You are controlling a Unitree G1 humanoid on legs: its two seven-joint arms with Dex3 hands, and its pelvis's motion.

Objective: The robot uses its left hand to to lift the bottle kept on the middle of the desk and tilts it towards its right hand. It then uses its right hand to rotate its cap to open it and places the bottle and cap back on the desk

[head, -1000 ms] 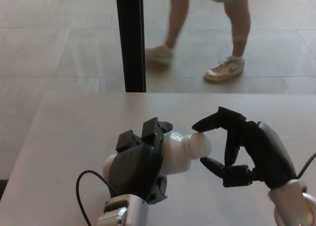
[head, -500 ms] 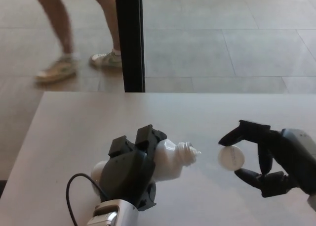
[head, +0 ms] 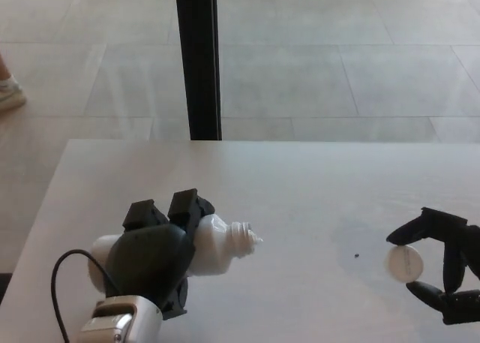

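Observation:
My left hand (head: 154, 257) is shut on the white bottle (head: 214, 245), which lies tilted with its open threaded neck (head: 246, 238) pointing right, above the desk's near left part. The round white cap (head: 403, 263) is off the bottle, pinched between the thumb and fingers of my right hand (head: 444, 272) at the right edge of the view, low over the desk (head: 300, 178). A wide gap separates cap and bottle neck.
A black vertical post (head: 198, 58) stands behind the desk's far edge. Beyond it is tiled floor. A person's shoe (head: 7, 91) shows at the far left edge. A black cable (head: 60, 283) loops by my left wrist.
The cap came off the bottle and my right hand carried it right and down. My left hand moved the bottle left. The person walked across to the left, almost out of view.

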